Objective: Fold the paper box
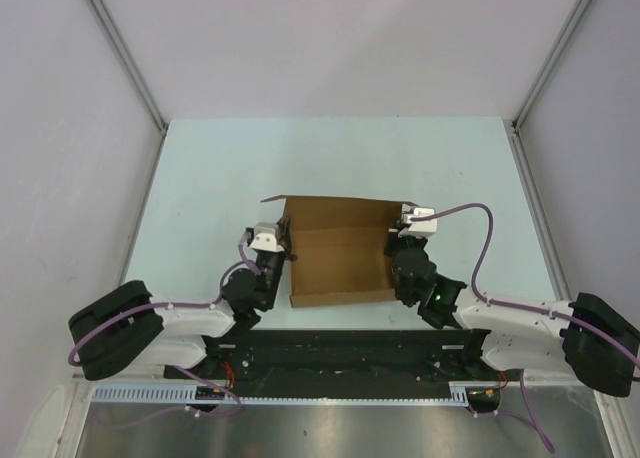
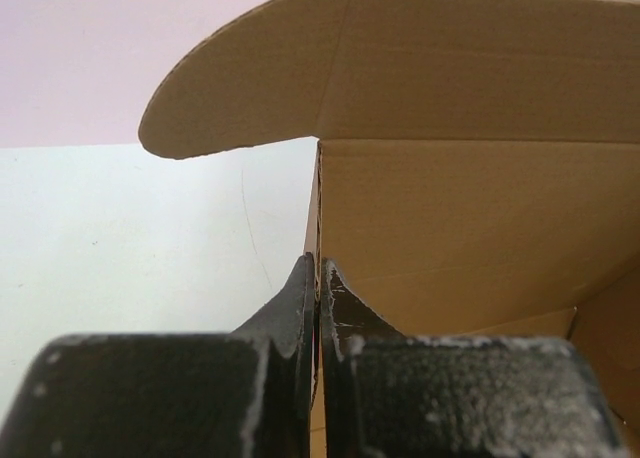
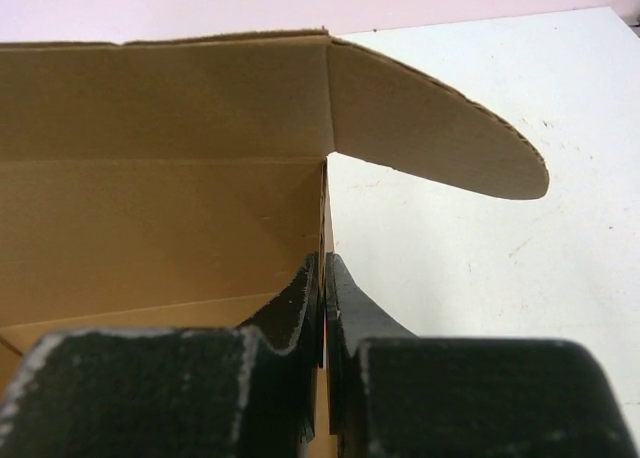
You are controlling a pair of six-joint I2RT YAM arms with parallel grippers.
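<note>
Paper box (image 1: 340,263) sides in end effectors (image 1: 288,244) (image 1: 395,240)

The worktop (image 1: 200,178) was flat and pale green. White walls (image 1: 330,38) stood behind it and at both sides. A grey metal bar (image 1: 123,53) ran up the left corner and another grey bar (image 1: 560,48) ran up the right corner. At the front lay a long black plate (image 1: 340,350), then a white strip (image 1: 330,401) with little teeth, then a shiny metal sheet (image 1: 330,433)
</note>
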